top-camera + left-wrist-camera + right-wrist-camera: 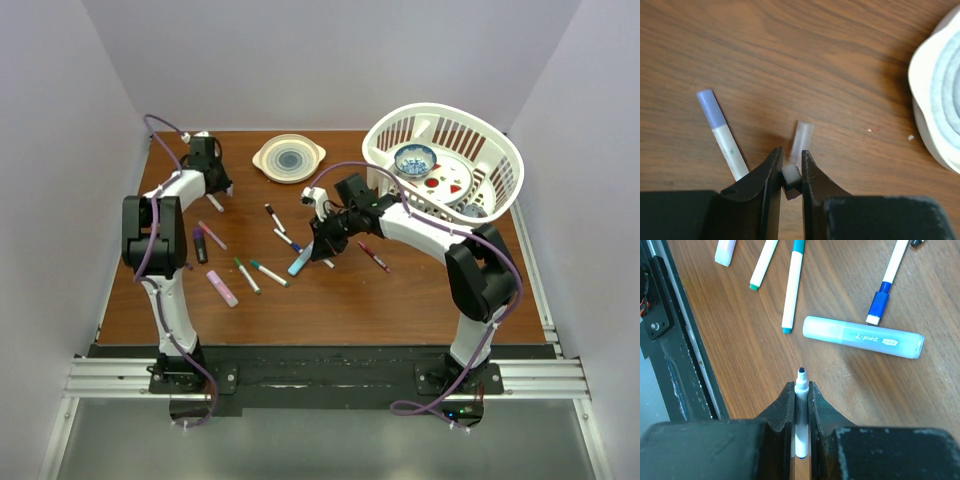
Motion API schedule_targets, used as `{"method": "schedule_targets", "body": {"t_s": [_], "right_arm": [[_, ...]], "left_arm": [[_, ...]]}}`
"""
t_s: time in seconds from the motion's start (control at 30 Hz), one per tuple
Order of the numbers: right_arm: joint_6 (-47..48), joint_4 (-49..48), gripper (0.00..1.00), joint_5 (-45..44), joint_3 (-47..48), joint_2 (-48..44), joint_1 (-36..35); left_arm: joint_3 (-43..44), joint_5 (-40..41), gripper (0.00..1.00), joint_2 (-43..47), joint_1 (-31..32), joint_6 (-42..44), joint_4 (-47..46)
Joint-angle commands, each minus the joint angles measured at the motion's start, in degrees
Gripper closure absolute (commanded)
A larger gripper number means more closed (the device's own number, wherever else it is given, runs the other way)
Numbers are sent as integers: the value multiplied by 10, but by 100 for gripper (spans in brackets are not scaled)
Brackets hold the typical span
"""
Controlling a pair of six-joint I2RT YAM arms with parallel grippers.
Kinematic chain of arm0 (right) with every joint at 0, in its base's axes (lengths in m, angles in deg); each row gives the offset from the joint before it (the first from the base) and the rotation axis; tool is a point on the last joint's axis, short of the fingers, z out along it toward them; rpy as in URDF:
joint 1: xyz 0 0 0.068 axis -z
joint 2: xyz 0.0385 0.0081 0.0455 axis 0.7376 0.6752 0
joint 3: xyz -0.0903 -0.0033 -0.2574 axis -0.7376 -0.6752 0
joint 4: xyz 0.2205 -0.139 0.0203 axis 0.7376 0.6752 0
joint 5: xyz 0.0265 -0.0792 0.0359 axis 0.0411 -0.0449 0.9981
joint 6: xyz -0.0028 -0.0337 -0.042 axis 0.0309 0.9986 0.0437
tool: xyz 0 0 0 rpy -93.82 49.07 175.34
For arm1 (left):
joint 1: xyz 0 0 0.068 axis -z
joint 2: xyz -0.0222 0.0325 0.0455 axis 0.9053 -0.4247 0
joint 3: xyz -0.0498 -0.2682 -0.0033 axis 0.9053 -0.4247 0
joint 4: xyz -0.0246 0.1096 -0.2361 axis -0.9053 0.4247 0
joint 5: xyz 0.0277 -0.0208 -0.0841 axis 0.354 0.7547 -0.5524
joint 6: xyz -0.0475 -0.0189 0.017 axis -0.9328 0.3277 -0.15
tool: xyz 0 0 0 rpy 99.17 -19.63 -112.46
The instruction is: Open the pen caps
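My right gripper (800,386) (325,243) is shut on a thin white pen (801,377). That pen's dark blue tip pokes out bare past the jaws, with no cap on it. My left gripper (790,155) (213,185) is shut on the white end of a short pale tube (802,137) that points away from the jaws. I cannot tell whether the tube is a cap or a pen. Beside it lies a white pen with a periwinkle pen cap (710,106). Below the right gripper lie a light blue highlighter (863,337) and a blue pen cap (880,302) on its pen.
Several more pens lie mid-table, among them a green one (247,276), a teal one (268,273) and a red one (373,256). A pink highlighter (222,289) is near them. A cream plate (289,157) sits at the back. The white basket (497,150) holds dishes at the back right.
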Motion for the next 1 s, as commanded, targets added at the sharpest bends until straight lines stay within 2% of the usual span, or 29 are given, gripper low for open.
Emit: {"method": "schedule_targets", "body": {"t_s": [0.0, 0.1, 0.23, 0.57, 0.67, 0.97], "right_arm": [[9, 6, 100, -2, 25, -26, 8], [8, 6, 100, 1, 25, -23, 12], [7, 6, 100, 4, 26, -23, 18], [5, 7, 100, 10, 27, -28, 34], [4, 7, 100, 12, 26, -30, 39], [7, 7, 100, 13, 25, -36, 54]], "left_arm": [[60, 39, 96, -29, -4, 45, 41], [80, 40, 89, -41, -4, 50, 55], [101, 36, 85, -60, -4, 53, 70], [102, 39, 75, -58, -4, 53, 73], [103, 37, 68, -53, -4, 53, 74], [106, 35, 63, -30, -4, 54, 78]]}}
